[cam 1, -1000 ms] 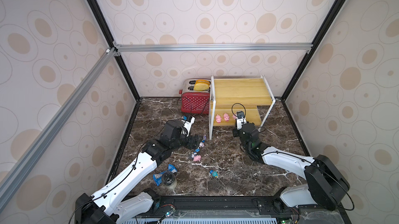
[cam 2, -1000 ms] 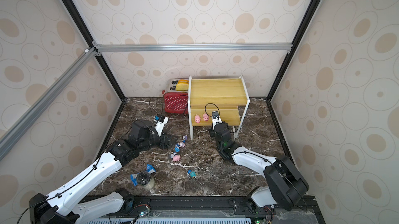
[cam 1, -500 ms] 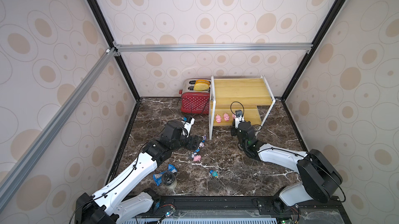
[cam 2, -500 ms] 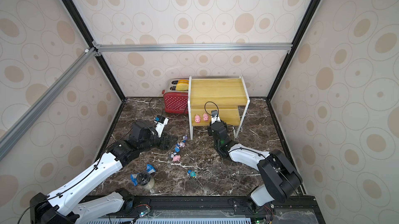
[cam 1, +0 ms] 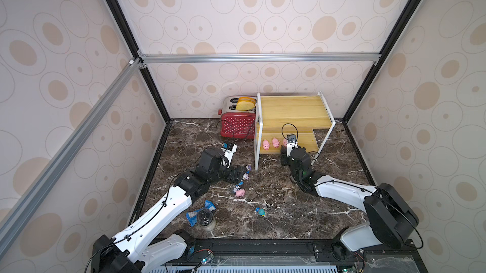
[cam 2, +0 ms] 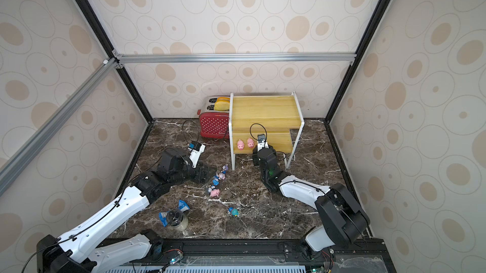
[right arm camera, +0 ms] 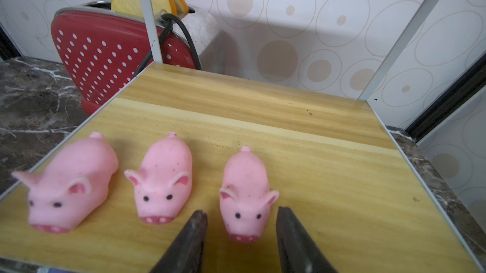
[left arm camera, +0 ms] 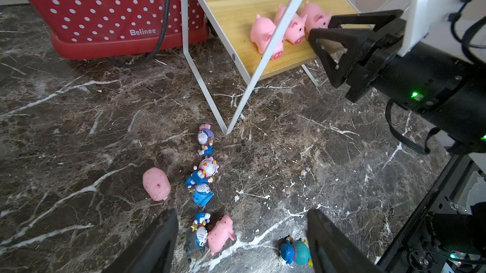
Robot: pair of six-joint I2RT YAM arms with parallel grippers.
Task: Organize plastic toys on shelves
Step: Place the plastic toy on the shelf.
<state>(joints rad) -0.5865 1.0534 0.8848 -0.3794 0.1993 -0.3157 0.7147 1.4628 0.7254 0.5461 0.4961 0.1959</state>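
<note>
Right gripper (right arm camera: 241, 212) newly loose around third pig (right arm camera: 246, 192), half-hidden overhead

Robot body is built of white moulded link shells (cam 1: 173, 200) and black cylindrical joints (cam 1: 386, 213); thin black cables (left arm camera: 391, 123) are routed externally.

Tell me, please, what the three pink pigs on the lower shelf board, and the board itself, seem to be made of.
Three pink pigs: probably soft rubber or vinyl; dull satin skin, rounded moulded shapes, small dark specks on the surface. Lower shelf board: looks like wood, yellow with lengthwise grain streaks and a smooth finish; it could also be a laminate.
</note>
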